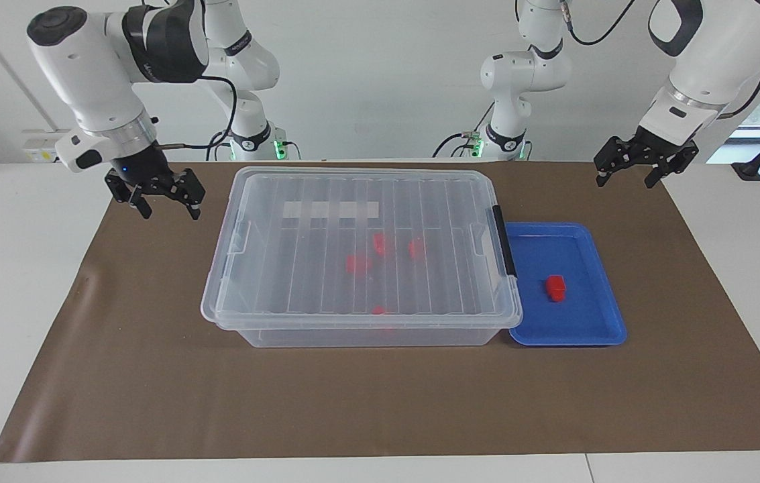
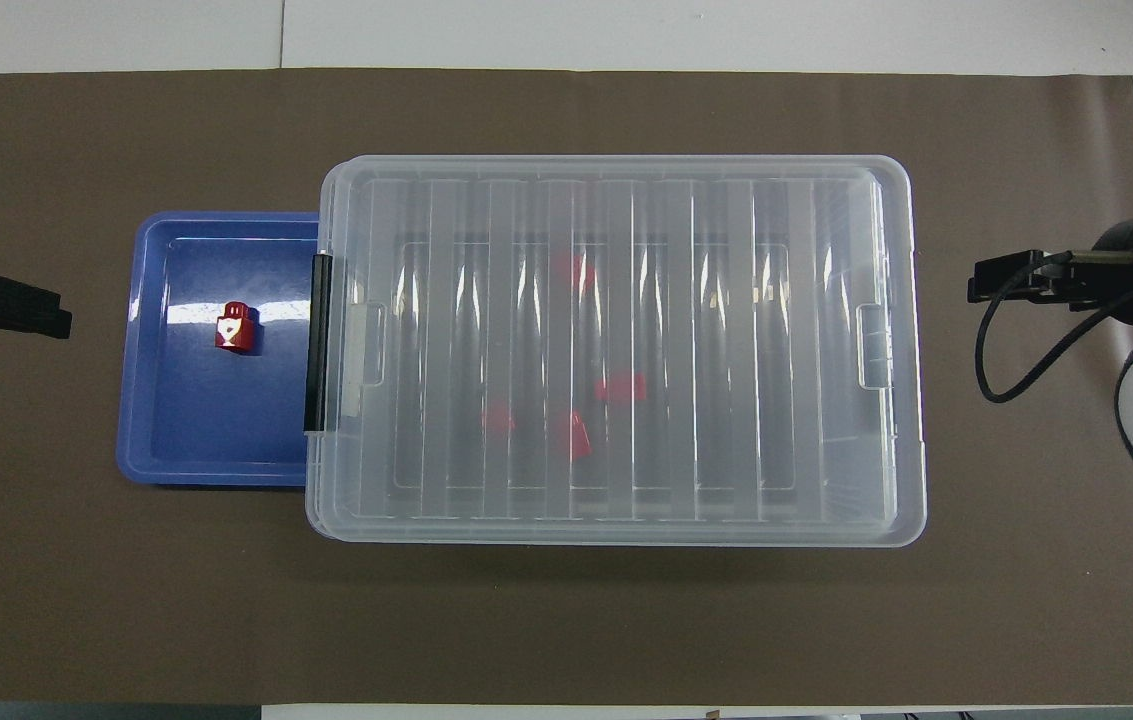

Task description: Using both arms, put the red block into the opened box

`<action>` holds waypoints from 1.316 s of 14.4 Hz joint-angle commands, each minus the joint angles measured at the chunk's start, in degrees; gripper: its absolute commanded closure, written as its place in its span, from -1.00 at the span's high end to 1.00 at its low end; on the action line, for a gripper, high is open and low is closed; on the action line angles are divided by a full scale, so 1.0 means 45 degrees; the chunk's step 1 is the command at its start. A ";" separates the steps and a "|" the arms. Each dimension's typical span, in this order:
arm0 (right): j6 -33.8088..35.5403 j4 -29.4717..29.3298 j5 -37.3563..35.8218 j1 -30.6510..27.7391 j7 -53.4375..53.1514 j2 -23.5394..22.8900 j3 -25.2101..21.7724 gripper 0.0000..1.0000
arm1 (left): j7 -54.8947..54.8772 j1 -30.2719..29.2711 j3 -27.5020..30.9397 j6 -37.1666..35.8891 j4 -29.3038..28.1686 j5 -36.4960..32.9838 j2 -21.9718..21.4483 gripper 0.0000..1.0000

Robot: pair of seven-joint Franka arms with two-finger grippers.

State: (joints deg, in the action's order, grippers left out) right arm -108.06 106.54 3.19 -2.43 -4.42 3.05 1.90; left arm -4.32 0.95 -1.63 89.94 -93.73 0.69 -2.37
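Facing view: the box (image 1: 361,258) sits mid-counter on the brown mat (image 1: 151,389) with its ribbed lid (image 1: 326,228) down, so nothing can go in yet. Several red pieces show blurred through the lid. The red block (image 1: 556,287) lies alone in the blue tray (image 1: 604,329), which touches the latch (image 1: 504,240) end of the box, toward the left arm's end of the counter, probably to keep the carry short. The right gripper (image 1: 164,202) hangs wide and empty over the mat just beside the box's unlatched end, likely placed to deal with the lid. The left gripper (image 1: 626,170) waits wide and empty over the mat's end, just beyond the tray's outer edge.

Overhead view: the lid (image 2: 626,350) covers the whole box (image 2: 916,500) and overlaps the tray's (image 2: 141,400) edge. The block (image 2: 234,328) stands in the tray, free on all sides for an easy pinch. The right gripper (image 2: 1001,283) points at the lid's end tab; the left gripper (image 2: 26,310) points toward the tray.
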 commanded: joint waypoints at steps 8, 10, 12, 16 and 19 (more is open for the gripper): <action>-0.1534 0.0583 0.0228 0.0931 -0.1031 -0.0872 0.0164 1.00 | 0.0023 -0.0113 -0.0028 -0.0046 -0.0264 0.0139 -0.0312 1.00; -0.1631 0.1069 0.0208 0.0891 -0.0543 -0.0775 0.0145 1.00 | 0.0023 0.0004 -0.0048 -0.0026 -0.0264 0.0139 -0.0312 1.00; -0.1767 0.1382 0.0131 0.0929 -0.0521 -0.0755 0.0145 1.00 | 0.0023 0.0024 -0.0048 0.0188 -0.0419 0.0100 -0.0331 1.00; -0.1885 0.1793 0.0052 0.0891 -0.0347 -0.0716 0.0145 1.00 | 0.0023 0.0043 -0.0048 0.1650 -0.1393 0.0100 -0.0312 1.00; -0.1924 0.2203 0.0052 0.0482 0.0316 -0.0560 0.0125 1.00 | 0.0004 0.0063 -0.0087 0.2997 -0.2759 0.0100 -0.0351 1.00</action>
State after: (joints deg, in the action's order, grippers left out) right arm -115.17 113.43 3.30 1.78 -5.89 -1.31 2.16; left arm -4.32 1.07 -2.03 98.88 -100.64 0.69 -2.31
